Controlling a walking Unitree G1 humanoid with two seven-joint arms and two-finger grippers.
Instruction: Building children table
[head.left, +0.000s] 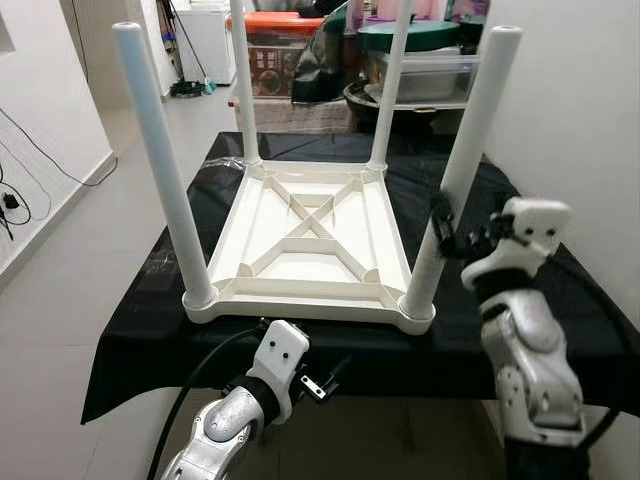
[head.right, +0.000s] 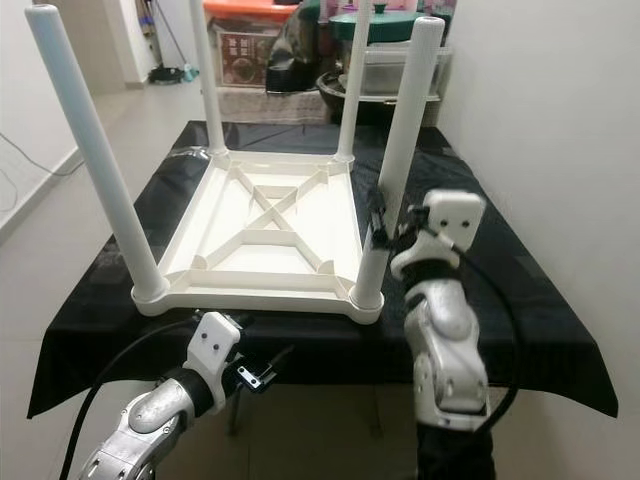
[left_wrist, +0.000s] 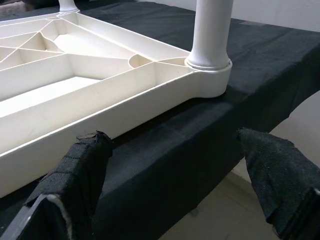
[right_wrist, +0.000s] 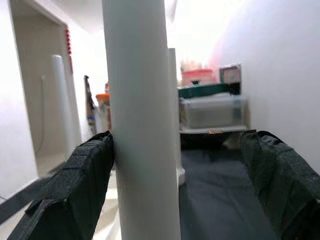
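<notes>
At frame centre, the upturned table (head.left: 310, 235) rests on the black tabletop (head.left: 560, 320). The right end effector (head.left: 447, 235), wide, brackets the near-right leg (head.left: 462, 170), probably to grip it; next, close the fingers. Left end effector (head.left: 318, 385) hangs wide.

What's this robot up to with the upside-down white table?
A small white plastic table lies upside down on a table draped in black cloth, with all four legs standing up in their sockets. The right gripper is at the near right leg, its fingers open, one finger touching the leg. The left gripper hangs open by the near edge of the cloth, holding nothing.
</notes>
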